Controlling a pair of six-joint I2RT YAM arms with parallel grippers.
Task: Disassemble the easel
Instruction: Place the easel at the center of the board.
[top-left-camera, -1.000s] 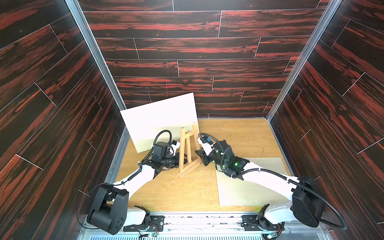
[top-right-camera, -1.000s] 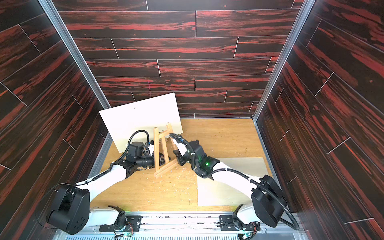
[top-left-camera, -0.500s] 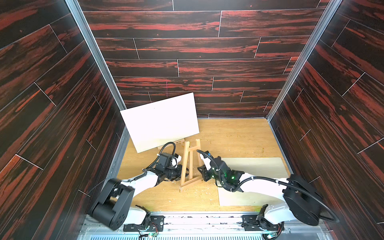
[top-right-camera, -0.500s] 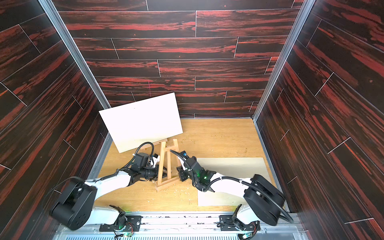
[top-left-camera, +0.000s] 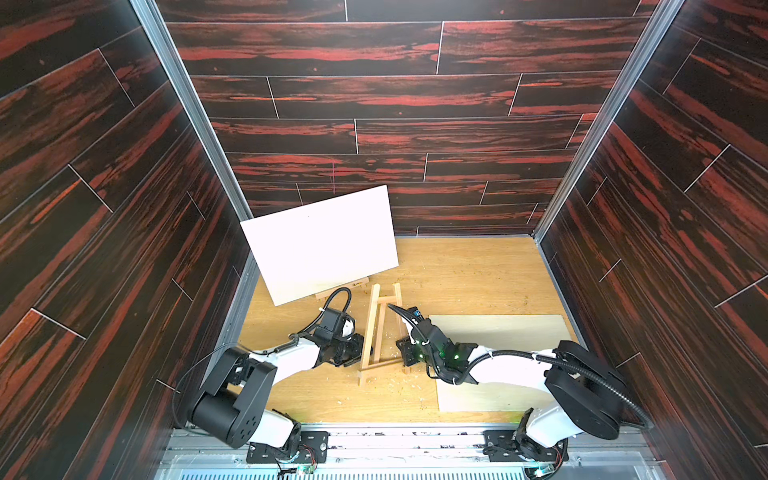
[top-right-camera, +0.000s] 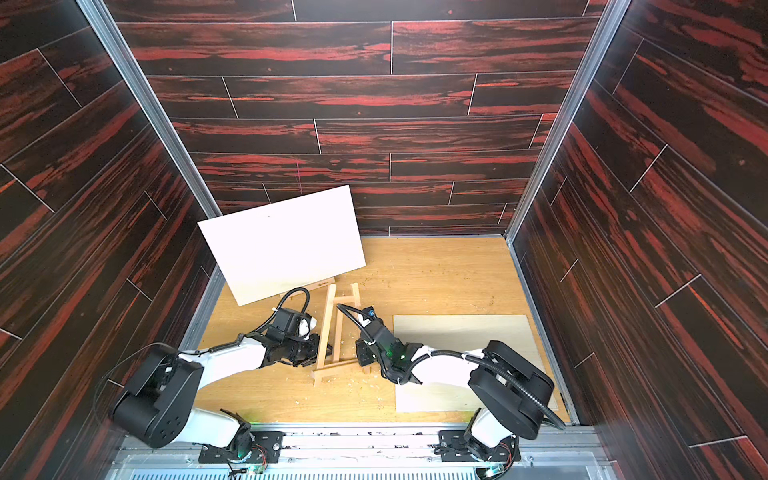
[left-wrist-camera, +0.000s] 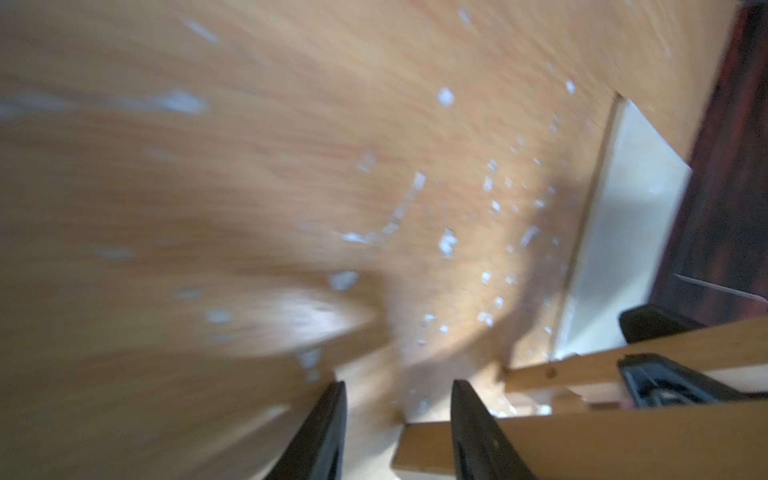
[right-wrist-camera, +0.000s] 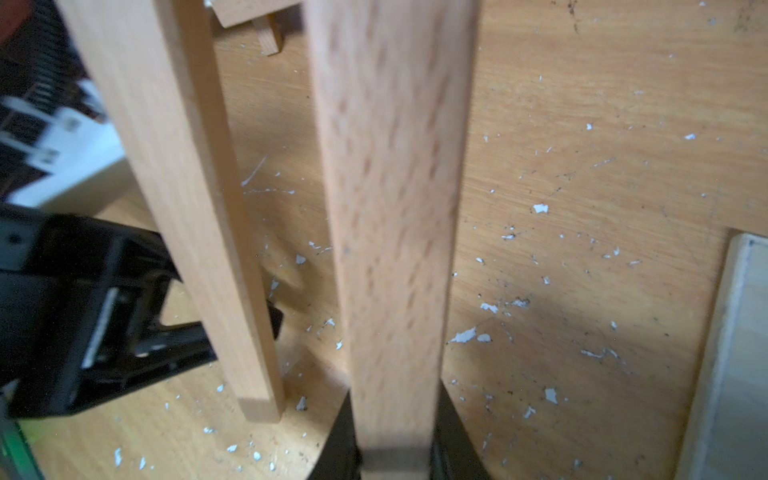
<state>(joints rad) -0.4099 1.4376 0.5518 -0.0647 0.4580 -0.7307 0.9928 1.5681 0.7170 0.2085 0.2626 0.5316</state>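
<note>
A small A-shaped easel (top-left-camera: 371, 324) of pale wooden bars is pictured near the middle of the oak-patterned table (top-left-camera: 457, 274), between the two arms, with its cross foot nearest the robot's base. In the right wrist view, one side bar of the easel (right-wrist-camera: 395, 208) is seen clamped between the black fingers of the right gripper (right-wrist-camera: 395, 399). The left gripper (top-left-camera: 357, 352) is held just beside the opposite side bar with its jaws standing apart. In the blurred left wrist view, bare table and the cut end of a bar are seen in the gap, and contact cannot be judged. Just behind the easel's top, a white rectangular canvas board (top-left-camera: 320, 245) is propped at a tilt on a second small wooden stand (top-left-camera: 343, 289). A dark mark is printed on that stand's ledge, but it is too small to be read. A pale plywood sheet (top-left-camera: 498, 332) is laid flat on the table to the robot's right, partly covered by the right arm. White flakes (right-wrist-camera: 465, 334) are scattered over the table around the easel's feet. The cell is closed in on three sides by dark red-and-black plank walls (top-left-camera: 374, 95), and a green light is lit on the right arm's wrist.
</note>
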